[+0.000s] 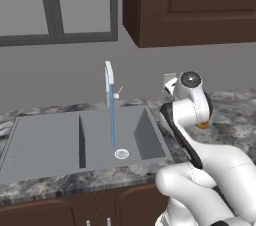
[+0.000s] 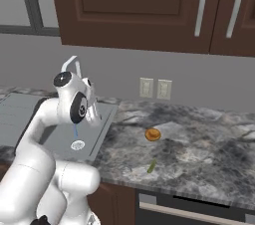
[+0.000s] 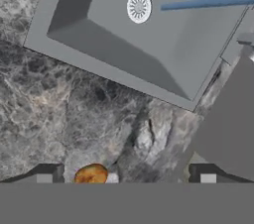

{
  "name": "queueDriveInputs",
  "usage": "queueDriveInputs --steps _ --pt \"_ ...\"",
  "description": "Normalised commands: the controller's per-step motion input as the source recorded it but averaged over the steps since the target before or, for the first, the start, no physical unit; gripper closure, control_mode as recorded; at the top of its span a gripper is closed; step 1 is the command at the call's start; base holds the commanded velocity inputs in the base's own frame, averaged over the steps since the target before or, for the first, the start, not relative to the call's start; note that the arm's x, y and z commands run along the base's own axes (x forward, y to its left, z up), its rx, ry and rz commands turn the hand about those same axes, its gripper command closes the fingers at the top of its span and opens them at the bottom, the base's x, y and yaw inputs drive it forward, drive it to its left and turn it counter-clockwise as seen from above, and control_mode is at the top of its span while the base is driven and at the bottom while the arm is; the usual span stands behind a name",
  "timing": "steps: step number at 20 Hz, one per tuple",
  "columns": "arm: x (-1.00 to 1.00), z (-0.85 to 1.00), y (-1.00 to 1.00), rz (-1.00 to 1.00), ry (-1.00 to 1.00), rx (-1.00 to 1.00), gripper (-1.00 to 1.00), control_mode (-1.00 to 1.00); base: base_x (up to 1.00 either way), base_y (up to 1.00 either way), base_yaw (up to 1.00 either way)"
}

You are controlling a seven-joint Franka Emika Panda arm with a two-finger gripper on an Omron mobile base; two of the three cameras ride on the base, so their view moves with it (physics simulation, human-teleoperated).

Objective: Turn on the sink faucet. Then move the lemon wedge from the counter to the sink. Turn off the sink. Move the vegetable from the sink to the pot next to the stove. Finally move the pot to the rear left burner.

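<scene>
We see the wedge [image 2: 152,166] on the counter [image 2: 209,154], well apart from our claw [image 3: 125,176], which hangs spread over the counter beside the sink [image 3: 149,44]; water runs from the faucet [image 1: 109,82], arm bent

No text, label, brand, number or sign can be read in these pictures. The counter [image 2: 199,144], the sink [image 1: 45,145], the cabinet doors [image 2: 134,5] and the wall outlets [image 2: 155,88] all carry plain surfaces without any writing.
</scene>
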Motion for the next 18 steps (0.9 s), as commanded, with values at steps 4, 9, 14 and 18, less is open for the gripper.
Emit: queueDriveInputs --steps 4,9,14,18 --pt "-0.18 -0.39 -0.61 0.29 0.24 -0.41 -1.00 -1.00 0.00 0.00 0.00" --pt "-0.31 -0.21 -0.63 0.32 0.20 -0.24 -1.00 -1.00 0.00 0.00 0.00" --pt "-0.36 -0.22 -0.59 0.33 0.19 -0.17 -1.00 -1.00 0.00 0.00 0.00" --pt "-0.31 -0.40 -0.59 0.30 0.21 -0.11 -1.00 -1.00 0.00 0.00 0.00"
